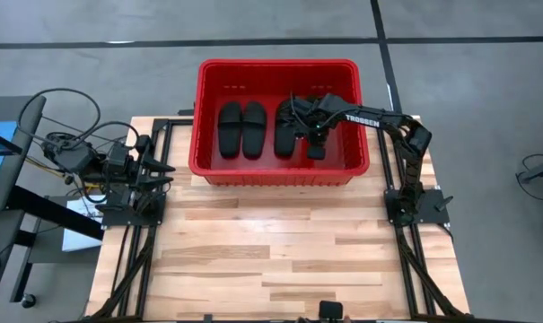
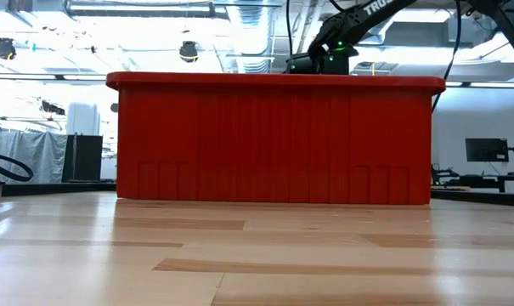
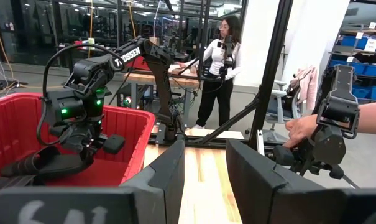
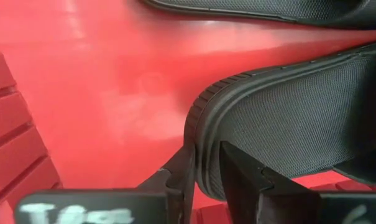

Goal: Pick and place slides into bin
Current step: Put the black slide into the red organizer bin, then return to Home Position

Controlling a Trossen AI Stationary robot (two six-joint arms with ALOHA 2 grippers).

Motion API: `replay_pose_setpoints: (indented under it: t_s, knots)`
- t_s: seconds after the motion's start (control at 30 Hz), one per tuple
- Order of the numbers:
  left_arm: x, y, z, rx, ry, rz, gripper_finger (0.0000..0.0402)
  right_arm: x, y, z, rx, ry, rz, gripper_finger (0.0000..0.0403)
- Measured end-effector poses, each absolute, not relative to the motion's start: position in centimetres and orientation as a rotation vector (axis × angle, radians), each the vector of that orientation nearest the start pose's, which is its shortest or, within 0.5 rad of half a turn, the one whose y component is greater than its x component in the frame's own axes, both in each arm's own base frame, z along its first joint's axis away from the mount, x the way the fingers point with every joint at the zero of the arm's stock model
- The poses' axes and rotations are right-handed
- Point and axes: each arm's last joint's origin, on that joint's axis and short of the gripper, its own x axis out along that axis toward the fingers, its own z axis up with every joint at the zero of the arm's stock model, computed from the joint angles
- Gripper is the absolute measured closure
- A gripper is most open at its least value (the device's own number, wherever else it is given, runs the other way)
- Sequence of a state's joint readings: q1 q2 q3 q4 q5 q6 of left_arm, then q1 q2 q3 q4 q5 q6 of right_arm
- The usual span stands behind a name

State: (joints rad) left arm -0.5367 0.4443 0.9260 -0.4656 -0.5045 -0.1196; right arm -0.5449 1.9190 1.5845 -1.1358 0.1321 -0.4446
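Note:
The red bin [image 1: 202, 117] stands at the table's far side; the low view shows its near wall [image 2: 273, 140]. Two black slides [image 1: 242, 130] lie side by side on its floor at the left, and a third [image 1: 284, 135] lies right of them. My right gripper [image 1: 314, 142] reaches into the bin's right half and is shut on the fourth slide [image 4: 299, 118]. My left gripper [image 1: 166, 169] waits open and empty at the table's left edge, outside the bin. My right gripper pinches the rounded end of the slide's sole [image 4: 203, 146] between its two fingers, one finger on the ribbed outer rim and one on the textured flat face. The slide is inside the bin, over the red floor. Whether its other end rests on the floor, I cannot tell.
The bin's right wall [image 1: 361, 126] is close beside my right arm. The wooden table [image 1: 280, 251] lies bare in front of the bin. Beyond the table a person [image 3: 219, 68] stands at another bench, and a hand [image 3: 302, 127] holds a device.

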Motion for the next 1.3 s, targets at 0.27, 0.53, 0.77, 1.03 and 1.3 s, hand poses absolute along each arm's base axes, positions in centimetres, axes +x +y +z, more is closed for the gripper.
replay_pose_setpoints:
  t_s: [0.27,0.53,0.77,1.03,1.3]
  knots:
    - [6.23,-2.08,38.51,-0.127,-0.012,-0.033,0.0294,31.5,-19.57,23.2,-0.048,1.544,-0.22,0.0326]
    - [6.22,-2.07,38.52,-0.139,-0.012,-0.033,0.0294,31.45,-19.66,23.22,-0.047,1.551,-0.258,0.0251]
    - [6.23,-2.07,38.51,-0.153,-0.011,-0.033,0.0294,31.45,-19.66,23.22,-0.047,1.551,-0.258,0.0197]
    - [6.23,-2.08,38.5,-0.153,-0.011,-0.033,0.0294,31.46,-19.66,23.22,-0.047,1.551,-0.258,0.0192]
    - [6.22,-2.07,38.52,-0.153,-0.012,-0.033,0.0294,31.57,-19.65,23.23,-0.054,1.542,-0.257,0.021]
